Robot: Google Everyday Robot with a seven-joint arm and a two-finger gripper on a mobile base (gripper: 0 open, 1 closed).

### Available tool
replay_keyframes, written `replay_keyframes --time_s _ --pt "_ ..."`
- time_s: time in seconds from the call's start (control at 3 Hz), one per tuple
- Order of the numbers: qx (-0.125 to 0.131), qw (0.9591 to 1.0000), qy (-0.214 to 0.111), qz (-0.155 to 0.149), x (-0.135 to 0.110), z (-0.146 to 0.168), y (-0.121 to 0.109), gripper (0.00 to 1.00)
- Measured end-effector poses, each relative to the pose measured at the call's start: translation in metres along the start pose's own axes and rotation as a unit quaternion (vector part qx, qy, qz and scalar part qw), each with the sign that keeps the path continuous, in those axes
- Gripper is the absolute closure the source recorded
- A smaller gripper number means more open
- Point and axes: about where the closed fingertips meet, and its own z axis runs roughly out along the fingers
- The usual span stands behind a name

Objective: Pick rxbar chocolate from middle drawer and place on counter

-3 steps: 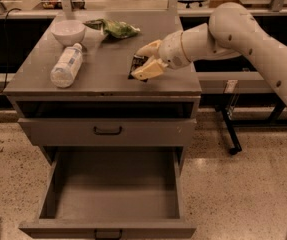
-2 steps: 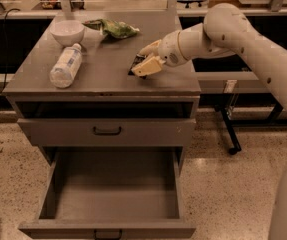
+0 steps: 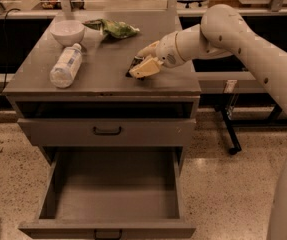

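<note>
**Desk:** Rxbar chocolate (image 3: 133, 68) — where is it?

**Photographer:** On the counter (image 3: 103, 71), right of centre in the frame; the gripper (image 3: 144, 60) reaches in from the upper right and is opening at the rxbar chocolate.

**Desk:** Edges, room?

**Photographer:** It sits back from the counter's front edge, nearer the right edge; bare top lies between it and the water bottle (image 3: 65, 66) at left; bowl (image 3: 67, 31) and green snack bag (image 3: 114, 29) are further up; the middle drawer (image 3: 108, 229) stands pulled out at the bottom.

**Desk:** Which way does it point?

**Photographer:** Mostly hidden; its long axis cannot be told.
</note>
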Motion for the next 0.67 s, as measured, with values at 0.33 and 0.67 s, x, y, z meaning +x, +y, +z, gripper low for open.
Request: replay_keyframes --time_s 0.33,0.67 --pt "-0.002 1.0000 0.000 0.000 -0.0002 0.0021 0.0010 0.00" --pt "0.003 1.0000 -0.001 0.006 0.0072 -0.0017 0.0023 0.00"
